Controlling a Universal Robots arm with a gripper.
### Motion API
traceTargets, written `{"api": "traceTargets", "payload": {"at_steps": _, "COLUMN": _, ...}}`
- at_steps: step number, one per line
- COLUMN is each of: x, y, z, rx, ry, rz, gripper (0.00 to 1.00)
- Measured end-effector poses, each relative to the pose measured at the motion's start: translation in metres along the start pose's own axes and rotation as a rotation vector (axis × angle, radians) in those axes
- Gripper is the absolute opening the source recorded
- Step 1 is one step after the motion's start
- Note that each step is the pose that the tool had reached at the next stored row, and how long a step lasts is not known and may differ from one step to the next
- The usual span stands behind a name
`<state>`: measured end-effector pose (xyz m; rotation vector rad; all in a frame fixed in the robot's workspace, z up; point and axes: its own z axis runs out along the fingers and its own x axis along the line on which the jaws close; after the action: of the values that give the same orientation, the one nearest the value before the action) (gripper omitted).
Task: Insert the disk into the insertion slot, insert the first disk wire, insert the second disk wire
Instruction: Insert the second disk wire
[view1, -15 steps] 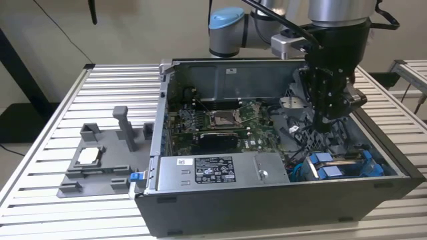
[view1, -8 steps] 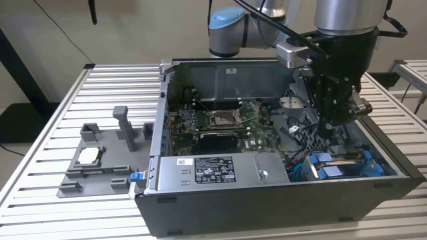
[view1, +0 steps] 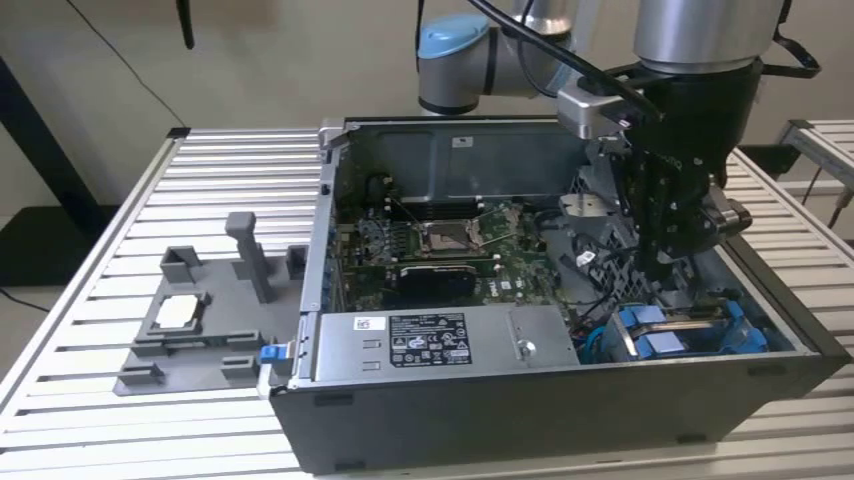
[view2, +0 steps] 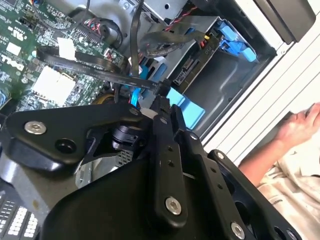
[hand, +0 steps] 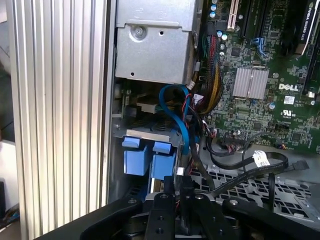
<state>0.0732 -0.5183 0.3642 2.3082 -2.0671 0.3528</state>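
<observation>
A silver-grey rectangular hard drive in a bright blue plastic carrier frame (view1: 674, 332) sits seated in its bay at the open computer case's front corner, on the exterior view's right. Its 2 blue end tabs (hand: 150, 159) stand side by side, facing outward.
</observation>
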Motion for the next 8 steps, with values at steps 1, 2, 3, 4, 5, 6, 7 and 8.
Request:
{"api": "traceTargets", "payload": {"at_steps": 1, "x": -0.0002, "y": 0.0, "z": 0.0005, "rx": 0.0004, "ry": -0.0005, "rz": -0.001, "gripper": 0.16}}
{"api": "traceTargets", "payload": {"at_steps": 2, "x": -0.0004, "y": 0.0001, "z": 0.0012, "rx": 0.0012, "ry": -0.002, "rz": -0.003, "gripper": 0.23}}
{"api": "traceTargets", "payload": {"at_steps": 3, "x": -0.0007, "y": 0.0002, "z": 0.0017, "rx": 0.0019, "ry": -0.0043, "rz": -0.004, "gripper": 0.23}}
{"api": "traceTargets", "payload": {"at_steps": 4, "x": -0.0009, "y": 0.0002, "z": 0.0023, "rx": 0.003, "ry": -0.0083, "rz": -0.005, "gripper": 0.23}}
{"api": "traceTargets", "payload": {"at_steps": 5, "x": -0.0011, "y": 0.0003, "z": 0.003, "rx": 0.0047, "ry": -0.0135, "rz": -0.006, "gripper": 0.23}}
{"api": "traceTargets", "payload": {"at_steps": 6, "x": -0.0013, "y": 0.0004, "z": 0.0036, "rx": 0.0065, "ry": -0.0206, "rz": -0.007, "gripper": 0.23}}
{"api": "traceTargets", "payload": {"at_steps": 7, "x": -0.0014, "y": 0.0005, "z": 0.0037, "rx": 0.0086, "ry": -0.0339, "rz": -0.008, "gripper": 0.23}}
{"api": "traceTargets", "payload": {"at_steps": 8, "x": -0.0013, "y": 0.0005, "z": 0.0037, "rx": 0.011, "ry": -0.052, "rz": -0.01, "gripper": 0.23}}
